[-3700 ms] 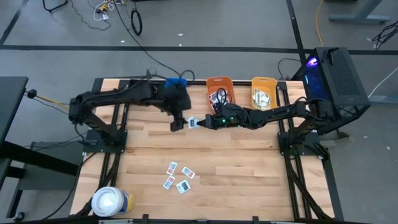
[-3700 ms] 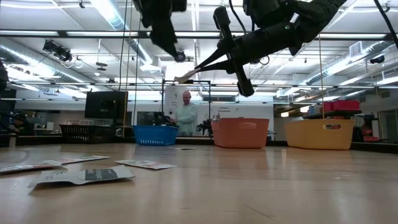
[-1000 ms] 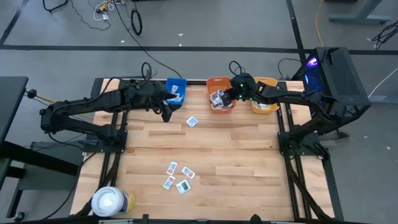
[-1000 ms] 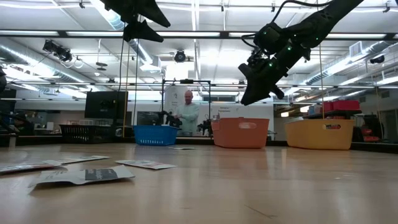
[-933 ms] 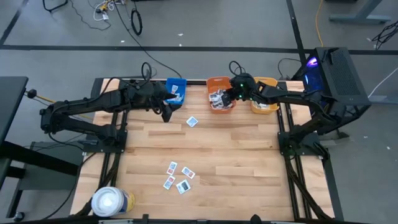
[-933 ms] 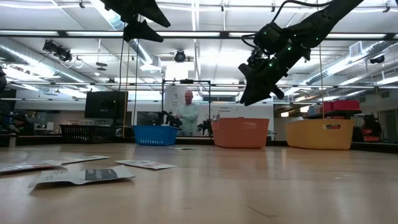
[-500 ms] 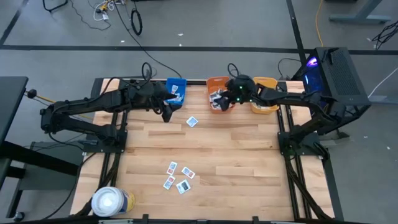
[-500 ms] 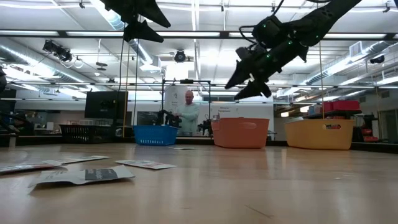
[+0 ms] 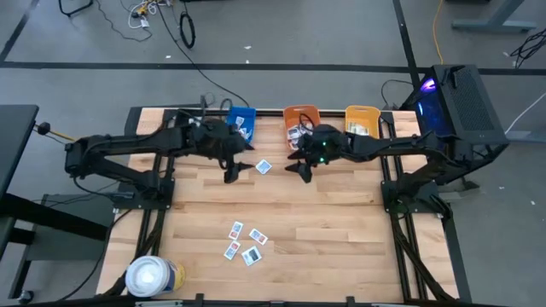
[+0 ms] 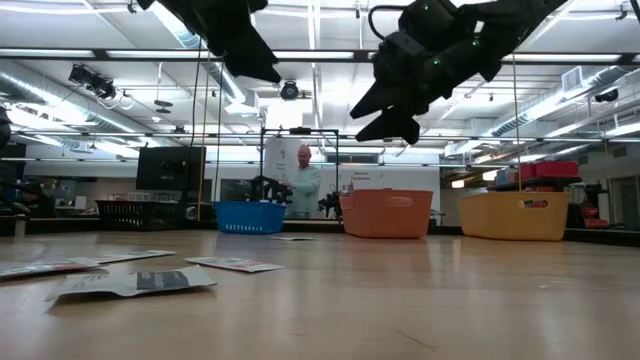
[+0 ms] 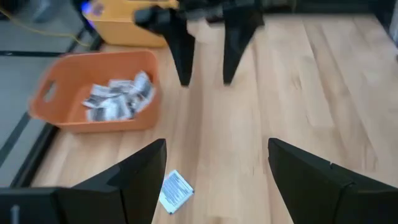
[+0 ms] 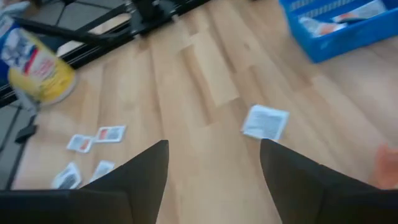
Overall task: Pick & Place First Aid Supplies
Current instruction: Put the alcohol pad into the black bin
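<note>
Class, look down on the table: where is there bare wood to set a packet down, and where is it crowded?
Free: the wide right half of the table, below the orange bin and yellow bin. Crowded: the packets clustered near the white roll, and the strip by the bins, where both grippers hover beside a lone packet.

Bare table (image 9: 341,222) lies open; bins (image 9: 301,115) crowd the far edge

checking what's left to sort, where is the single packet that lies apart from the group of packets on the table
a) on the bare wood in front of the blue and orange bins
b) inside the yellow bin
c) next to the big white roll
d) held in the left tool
a: the lone packet lies flat on the wood table, just in front of the blue bin and orange bin, between the two open tools.
</note>
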